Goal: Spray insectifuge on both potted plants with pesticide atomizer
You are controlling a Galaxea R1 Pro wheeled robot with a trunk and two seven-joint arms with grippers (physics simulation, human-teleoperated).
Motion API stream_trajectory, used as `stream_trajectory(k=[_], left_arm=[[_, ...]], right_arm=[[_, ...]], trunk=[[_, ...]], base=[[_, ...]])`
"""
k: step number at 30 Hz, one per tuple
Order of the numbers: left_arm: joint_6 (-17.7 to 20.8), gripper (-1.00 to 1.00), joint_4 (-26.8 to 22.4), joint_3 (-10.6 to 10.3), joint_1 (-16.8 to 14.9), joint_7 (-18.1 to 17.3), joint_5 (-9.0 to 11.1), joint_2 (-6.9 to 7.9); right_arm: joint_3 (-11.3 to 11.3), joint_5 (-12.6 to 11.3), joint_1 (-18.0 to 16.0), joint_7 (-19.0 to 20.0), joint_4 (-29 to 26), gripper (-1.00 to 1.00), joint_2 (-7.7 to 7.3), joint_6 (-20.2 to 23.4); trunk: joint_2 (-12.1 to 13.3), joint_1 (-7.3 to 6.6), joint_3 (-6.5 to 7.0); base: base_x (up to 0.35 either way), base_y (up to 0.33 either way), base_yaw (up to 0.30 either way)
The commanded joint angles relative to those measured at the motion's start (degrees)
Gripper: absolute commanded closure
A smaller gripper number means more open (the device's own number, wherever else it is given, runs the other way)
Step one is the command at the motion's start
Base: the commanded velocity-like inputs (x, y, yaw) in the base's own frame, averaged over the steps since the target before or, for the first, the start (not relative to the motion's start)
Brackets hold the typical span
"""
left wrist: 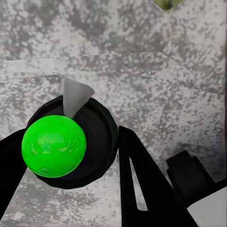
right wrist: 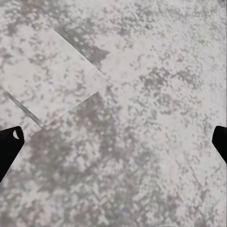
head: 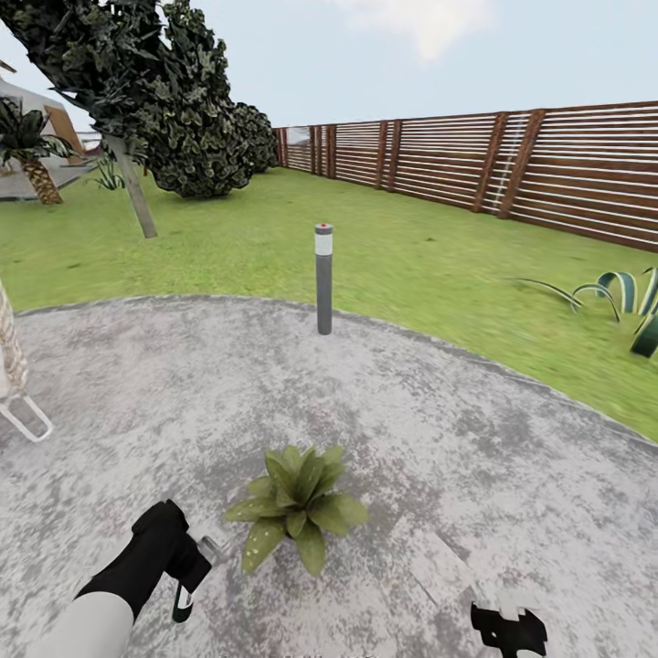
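One plant (head: 297,510) on the paved patio (head: 439,420), near the grey lamp post (head: 323,278). Just beside that plant, left gripper (head: 187,571) clamped around the spray bottle (left wrist: 71,142). Right gripper (head: 508,631) spread wide, holding nothing.

Mottled grey patio (head: 475,439), green lawn (head: 411,247), brown slat fence (head: 548,164), pale sky.

Black tool (head: 187,571) — seemingly pale-grey forearm (head: 87,626)
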Motion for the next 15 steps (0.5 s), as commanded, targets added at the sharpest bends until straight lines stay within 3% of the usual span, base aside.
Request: stream_trajectory(k=[1,7,9,11,15], left_arm=[[0.23,1.00,-0.18,0.14,-0.04,-0.50,-0.44,-0.04],[0.23,1.00,-0.41,0.22,-0.04,-0.50,-0.44,0.02],[0.23,1.00,-0.41,0.46,-0.04,-0.50,-0.44,-0.01],[0.23,1.00,-0.41,2.16,-0.04,-0.50,-0.44,-0.02],[0.23,1.00,-0.41,2.31,-0.04,-0.50,-0.44,-0.02]], right_arm=[[-0.48,0.59,-0.02,-0.13,0.02,-1.00,0.05,-0.15],[-0.48,0.59,-0.02,-0.13,-0.06,-1.00,0.18,-0.19],[-0.48,0.62,-0.02,-0.13,-0.06,-1.00,0.14,-0.21],[-0.48,0.66,-0.02,-0.13,0.00,-1.00,0.05,-0.22],[-0.48,0.65,-0.02,-0.13,0.02,-1.00,0.05,-0.22]], trunk=[[-0.02,-0.02,-0.05],[-0.02,-0.02,-0.33],[-0.02,-0.02,-0.50],[-0.02,-0.02,-0.54],[-0.02,-0.02,-0.56]], base=[[-0.102,-0.258,0.278],[-0.129,-0.262,0.185],[-0.125,-0.263,0.034],[-0.028,-0.269,0.005],[-0.003,-0.273,0.047]])
